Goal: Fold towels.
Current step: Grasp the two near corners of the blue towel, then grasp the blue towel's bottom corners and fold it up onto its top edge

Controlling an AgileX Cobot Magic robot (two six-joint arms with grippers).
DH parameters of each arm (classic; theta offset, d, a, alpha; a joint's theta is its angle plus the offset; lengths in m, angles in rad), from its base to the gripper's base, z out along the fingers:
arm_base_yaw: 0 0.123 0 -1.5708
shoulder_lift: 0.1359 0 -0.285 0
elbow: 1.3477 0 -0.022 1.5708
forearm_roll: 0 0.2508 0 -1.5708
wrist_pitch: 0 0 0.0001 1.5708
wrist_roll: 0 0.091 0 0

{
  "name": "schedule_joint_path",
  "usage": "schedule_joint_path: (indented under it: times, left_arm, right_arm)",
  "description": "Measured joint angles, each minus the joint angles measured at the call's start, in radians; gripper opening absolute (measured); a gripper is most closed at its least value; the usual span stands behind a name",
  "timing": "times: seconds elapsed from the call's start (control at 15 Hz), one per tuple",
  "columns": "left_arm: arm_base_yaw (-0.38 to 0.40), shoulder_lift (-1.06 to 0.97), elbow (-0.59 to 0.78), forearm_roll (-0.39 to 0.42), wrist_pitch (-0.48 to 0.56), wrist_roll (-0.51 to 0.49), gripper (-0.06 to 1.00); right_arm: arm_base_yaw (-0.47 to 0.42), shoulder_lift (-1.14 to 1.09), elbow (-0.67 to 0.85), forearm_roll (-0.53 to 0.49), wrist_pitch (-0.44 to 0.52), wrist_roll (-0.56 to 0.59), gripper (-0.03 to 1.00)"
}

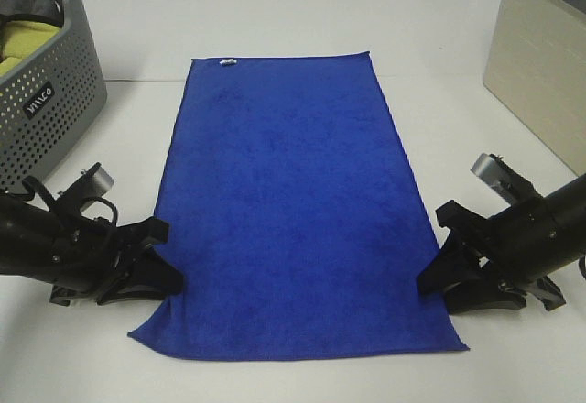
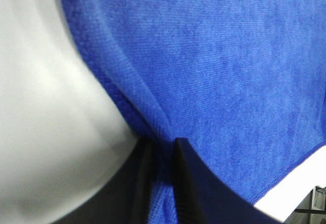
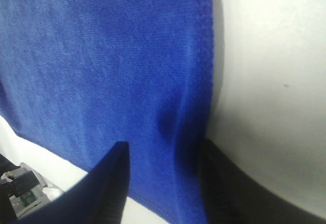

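Both edges of the towel (image 1: 288,201), flat beside the basket (image 1: 55,101), get straddled, presumably so we can lift evenly: left gripper (image 1: 172,277) clamped on the basket-side edge, right gripper (image 1: 428,282) gaping around the far one.

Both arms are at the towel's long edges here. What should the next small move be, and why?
Probably close the right gripper on the edge of the blue towel. Its jaws stand apart astride that edge, while the left gripper already pinches the opposite edge, so both sides could then lift together.
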Motion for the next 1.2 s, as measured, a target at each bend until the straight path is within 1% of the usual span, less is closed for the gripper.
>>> schedule_joint_path:
  times: [0.07, 0.13, 0.27, 0.33, 0.47, 0.6, 0.73, 0.87, 1.0, 1.07, 1.2]
  left_arm:
    - [0.000, 0.002, 0.000, 0.000, -0.002, 0.000, 0.07]
    - [0.000, 0.002, 0.000, 0.000, -0.003, 0.000, 0.02]
    - [0.000, 0.002, 0.000, 0.000, -0.003, 0.000, 0.01]
    - [0.000, 0.002, 0.000, 0.009, 0.003, 0.000, 0.01]
    - [0.000, -0.002, 0.006, 0.052, 0.024, -0.026, 0.01]
    - [0.000, -0.055, 0.049, 0.089, 0.019, -0.043, 0.01]
    - [0.000, -0.150, 0.121, 0.091, 0.008, -0.046, 0.01]
    - [0.000, -0.239, 0.204, 0.092, 0.004, -0.060, 0.01]
    - [0.000, -0.311, 0.288, 0.097, 0.013, -0.077, 0.01]
    - [0.000, -0.351, 0.345, 0.108, 0.035, -0.083, 0.01]
    - [0.000, -0.397, 0.397, 0.113, 0.072, -0.087, 0.01]
  right_arm:
    - [0.021, 0.002, 0.000, -0.006, -0.018, 0.000, 0.37]
    - [0.051, 0.002, 0.000, -0.015, -0.036, 0.000, 0.28]
    - [0.116, 0.002, 0.000, -0.017, -0.084, 0.004, 0.06]
    - [0.130, 0.002, 0.000, -0.016, -0.088, 0.025, 0.00]
    - [0.134, -0.006, 0.000, -0.027, -0.090, 0.067, 0.00]
    - [0.134, -0.043, 0.005, -0.100, -0.104, 0.129, 0.00]
    - [0.134, -0.112, 0.043, -0.167, -0.118, 0.197, 0.00]
    - [0.134, -0.192, 0.117, -0.180, -0.117, 0.240, 0.00]
    - [0.134, -0.278, 0.203, -0.181, -0.088, 0.252, 0.00]
    - [0.134, -0.341, 0.276, -0.181, -0.068, 0.257, 0.00]
    - [0.134, -0.422, 0.341, -0.171, -0.046, 0.260, 0.00]
